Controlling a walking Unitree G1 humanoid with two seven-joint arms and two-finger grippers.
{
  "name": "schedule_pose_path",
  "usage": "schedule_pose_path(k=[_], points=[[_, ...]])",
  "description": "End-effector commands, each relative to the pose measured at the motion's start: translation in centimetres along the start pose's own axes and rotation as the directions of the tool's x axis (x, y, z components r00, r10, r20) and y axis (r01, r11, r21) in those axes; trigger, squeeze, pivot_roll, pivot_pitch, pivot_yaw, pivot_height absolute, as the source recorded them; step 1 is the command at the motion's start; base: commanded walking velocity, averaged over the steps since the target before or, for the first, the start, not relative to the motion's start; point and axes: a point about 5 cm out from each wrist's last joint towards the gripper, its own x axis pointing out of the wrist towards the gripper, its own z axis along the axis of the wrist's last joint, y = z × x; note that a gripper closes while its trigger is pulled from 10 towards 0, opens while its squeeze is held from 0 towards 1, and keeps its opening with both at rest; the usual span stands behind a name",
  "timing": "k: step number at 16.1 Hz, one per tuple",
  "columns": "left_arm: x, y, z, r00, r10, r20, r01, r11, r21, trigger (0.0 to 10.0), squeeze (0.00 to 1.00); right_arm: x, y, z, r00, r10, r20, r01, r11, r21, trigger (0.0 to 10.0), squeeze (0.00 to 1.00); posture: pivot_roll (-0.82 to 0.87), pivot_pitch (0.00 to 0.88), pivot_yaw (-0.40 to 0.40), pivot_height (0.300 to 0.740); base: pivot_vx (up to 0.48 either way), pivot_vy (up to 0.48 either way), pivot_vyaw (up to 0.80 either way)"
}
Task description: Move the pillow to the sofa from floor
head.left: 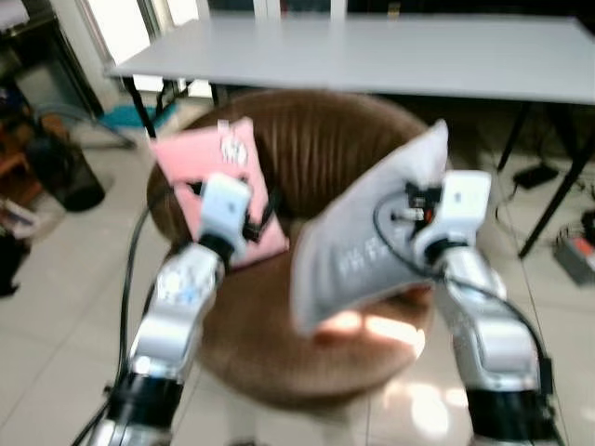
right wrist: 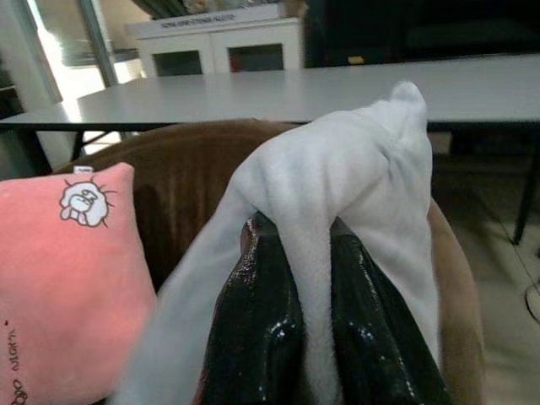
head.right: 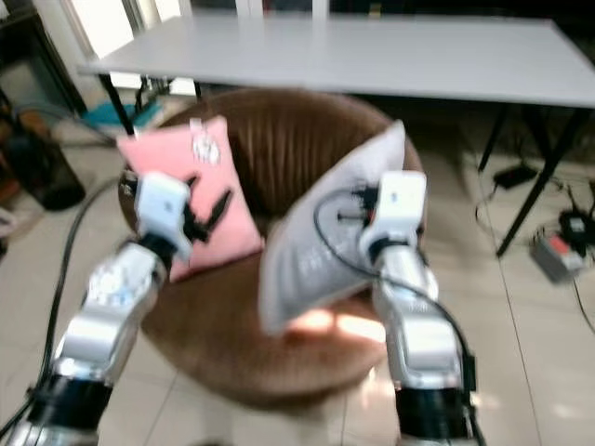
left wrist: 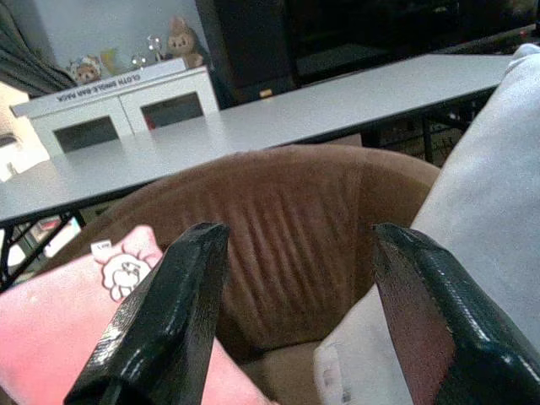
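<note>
A grey-white pillow (head.left: 363, 237) hangs tilted over the seat of a round brown sofa chair (head.left: 316, 139), and my right gripper (right wrist: 308, 337) is shut on its upper edge. A pink pillow (head.left: 209, 172) with a small cartoon patch leans against the chair's left backrest. My left gripper (left wrist: 299, 312) is open in front of the pink pillow, with nothing between its fingers (left wrist: 164, 325). The grey pillow's lower corner reaches toward the seat; whether it touches the cushion I cannot tell.
A long grey table (head.left: 372, 51) with black legs stands right behind the chair. Cables and a small box (head.left: 572, 251) lie on the tiled floor at the right. A dark bin (head.left: 65, 172) and clutter stand at the left. A white cabinet (right wrist: 219, 42) stands farther back.
</note>
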Motion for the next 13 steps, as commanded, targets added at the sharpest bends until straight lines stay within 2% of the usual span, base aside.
schedule_pose_path(k=[1,5,7,8,11,12,13], points=[[-0.3,1.2,0.1,0.999,0.035,-0.004,-0.035,0.999,0.02,10.0,0.0,0.2,1.7,1.6,0.994,0.086,0.067,-0.088,0.996,0.019,10.0,0.0,-0.06,0.0,0.046,0.74,0.371,0.0,0.0],[-0.6,1.1,-0.1,0.999,0.037,-0.008,-0.036,0.999,0.023,10.0,0.0,0.1,2.3,1.8,0.974,0.216,0.063,-0.219,0.975,0.035,10.0,0.0,-0.05,0.0,0.034,0.74,0.365,0.0,0.0],[-1.2,1.6,-0.5,0.998,0.055,-0.042,-0.053,0.998,0.044,10.0,0.0,0.2,2.8,1.9,0.939,0.339,0.055,-0.341,0.94,0.019,10.0,0.0,-0.04,0.0,0.024,0.74,0.315,0.0,0.0],[-1.4,1.8,-0.7,0.997,0.046,-0.059,-0.044,0.999,0.03,10.0,0.0,0.4,3.0,1.8,0.931,0.361,0.051,-0.363,0.931,0.029,10.0,0.0,-0.03,0.0,0.022,0.74,0.0,0.0,0.0],[-2.7,2.0,-1.6,0.993,-0.015,-0.12,0.025,0.996,0.084,10.0,0.0,1.9,3.3,1.6,0.908,0.418,0.037,-0.419,0.902,0.104,10.0,0.0,-0.01,0.0,0.017,0.74,0.0,0.0,0.0],[-3.4,2.1,-2.1,0.984,-0.059,-0.169,0.075,0.993,0.091,10.0,0.0,2.5,3.7,1.0,0.881,0.472,0.018,-0.468,0.868,0.163,10.0,0.0,-0.01,0.0,0.014,0.74,0.0,0.0,0.0],[-3.7,2.3,-2.4,0.978,-0.069,-0.195,0.089,0.991,0.098,10.0,0.0,2.9,3.9,0.4,0.868,0.497,-0.001,-0.49,0.855,0.17,10.0,0.0,0.0,0.0,0.011,0.74,0.0,0.0,0.0]])
